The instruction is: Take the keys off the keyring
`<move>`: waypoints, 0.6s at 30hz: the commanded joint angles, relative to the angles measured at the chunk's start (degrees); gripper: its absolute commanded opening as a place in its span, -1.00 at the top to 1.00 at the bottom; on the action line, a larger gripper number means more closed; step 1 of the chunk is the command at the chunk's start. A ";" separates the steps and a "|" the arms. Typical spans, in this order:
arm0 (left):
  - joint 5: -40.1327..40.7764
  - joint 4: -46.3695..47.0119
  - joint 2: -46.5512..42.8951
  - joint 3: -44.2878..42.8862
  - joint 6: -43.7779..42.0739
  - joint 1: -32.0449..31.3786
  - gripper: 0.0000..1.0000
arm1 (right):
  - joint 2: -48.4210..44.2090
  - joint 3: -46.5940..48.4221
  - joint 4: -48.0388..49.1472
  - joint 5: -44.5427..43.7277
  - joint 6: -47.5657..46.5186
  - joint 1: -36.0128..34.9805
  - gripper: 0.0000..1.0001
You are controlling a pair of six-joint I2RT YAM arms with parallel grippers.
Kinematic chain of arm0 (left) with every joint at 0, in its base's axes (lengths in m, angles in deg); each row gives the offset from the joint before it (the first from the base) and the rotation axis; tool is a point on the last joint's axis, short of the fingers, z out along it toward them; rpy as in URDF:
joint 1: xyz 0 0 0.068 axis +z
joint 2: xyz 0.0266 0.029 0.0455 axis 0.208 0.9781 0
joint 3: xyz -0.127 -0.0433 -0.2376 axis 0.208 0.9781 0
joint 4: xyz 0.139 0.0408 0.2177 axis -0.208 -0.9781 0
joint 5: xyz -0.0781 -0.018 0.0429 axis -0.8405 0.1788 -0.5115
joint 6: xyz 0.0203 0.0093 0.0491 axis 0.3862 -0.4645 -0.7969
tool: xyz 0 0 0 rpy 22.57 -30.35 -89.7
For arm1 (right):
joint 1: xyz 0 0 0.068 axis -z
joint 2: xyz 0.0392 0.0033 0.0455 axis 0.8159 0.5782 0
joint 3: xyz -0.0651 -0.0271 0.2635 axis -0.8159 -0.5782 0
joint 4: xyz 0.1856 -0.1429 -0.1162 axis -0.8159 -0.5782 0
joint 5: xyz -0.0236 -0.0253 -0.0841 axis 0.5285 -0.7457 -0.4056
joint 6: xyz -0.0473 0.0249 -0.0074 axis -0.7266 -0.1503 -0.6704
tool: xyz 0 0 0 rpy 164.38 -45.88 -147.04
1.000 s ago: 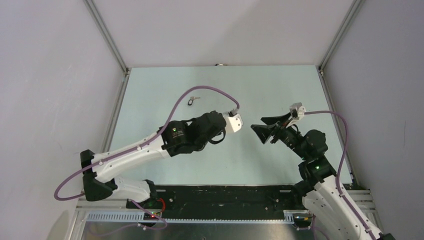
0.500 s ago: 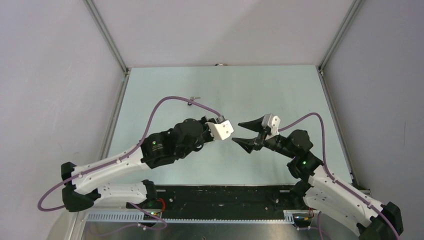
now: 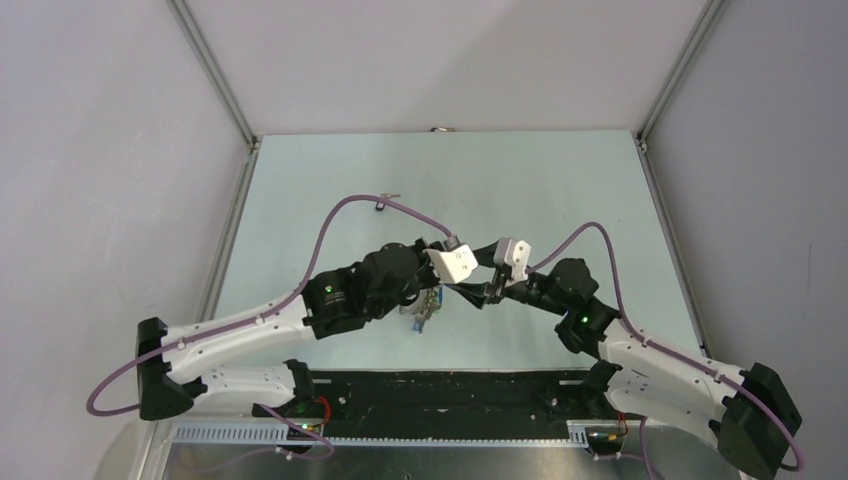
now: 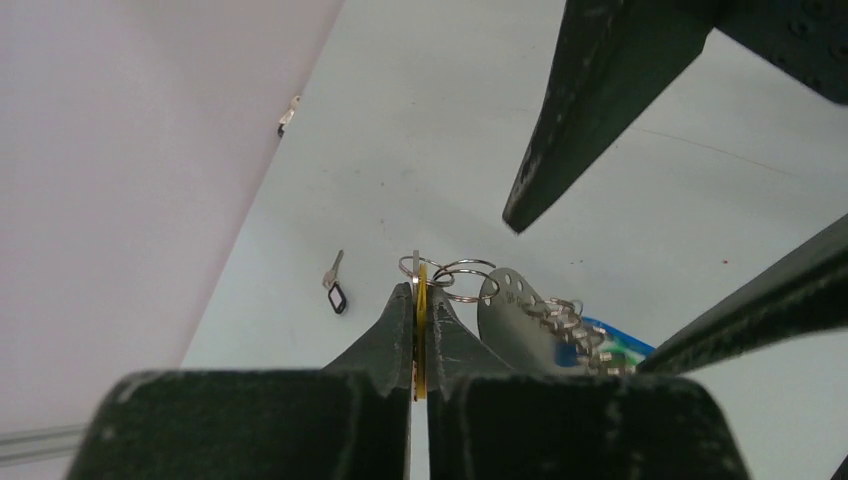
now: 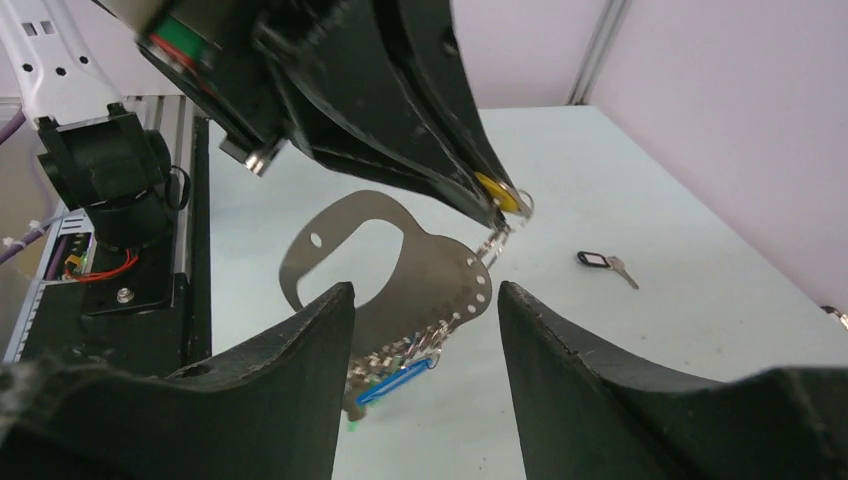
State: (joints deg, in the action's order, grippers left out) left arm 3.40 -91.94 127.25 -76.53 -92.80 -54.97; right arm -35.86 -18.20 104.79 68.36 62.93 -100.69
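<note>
My left gripper (image 4: 420, 292) is shut on a yellow tag (image 4: 421, 325) joined by small wire rings to the keyring (image 4: 515, 318), a flat grey plate loop with holes. The keyring hangs off the table from it (image 5: 400, 255). Keys with blue (image 5: 395, 380) and green tags dangle from its lower edge. The bunch shows under the left gripper (image 3: 443, 283) in the top view (image 3: 425, 307). My right gripper (image 5: 423, 292) is open, its fingertips close to the keyring, not touching it. A loose key with a black tag (image 5: 598, 261) lies on the table beyond.
The black-tagged key also shows in the left wrist view (image 4: 335, 290) and in the top view (image 3: 383, 205). A small metal piece (image 4: 288, 113) lies by the far wall. The arm base rail (image 3: 450, 390) runs along the near edge.
Both arms have swung toward each other at the table's middle. The right gripper moved left and is now close to the keyring hanging from the left gripper. The left gripper came nearer and lower.
</note>
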 commanded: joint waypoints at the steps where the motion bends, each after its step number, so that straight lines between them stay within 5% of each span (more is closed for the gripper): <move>1: -0.43 5.24 0.38 -1.10 1.83 0.19 1.00 | 1.02 -1.28 6.30 -4.99 -3.81 -2.25 -0.15; 11: -6.35 5.20 -1.40 -0.47 1.99 0.10 1.00 | -1.07 -6.81 12.16 -10.84 -4.59 -4.31 0.32; 18: -6.48 5.21 -0.51 -0.66 2.42 0.10 1.00 | -2.57 -7.97 13.65 -10.10 -4.09 -4.34 0.39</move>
State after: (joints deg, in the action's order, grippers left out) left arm -2.26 -90.16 127.86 -76.53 -91.30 -54.95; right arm -37.54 -25.85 114.03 58.99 59.35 -104.71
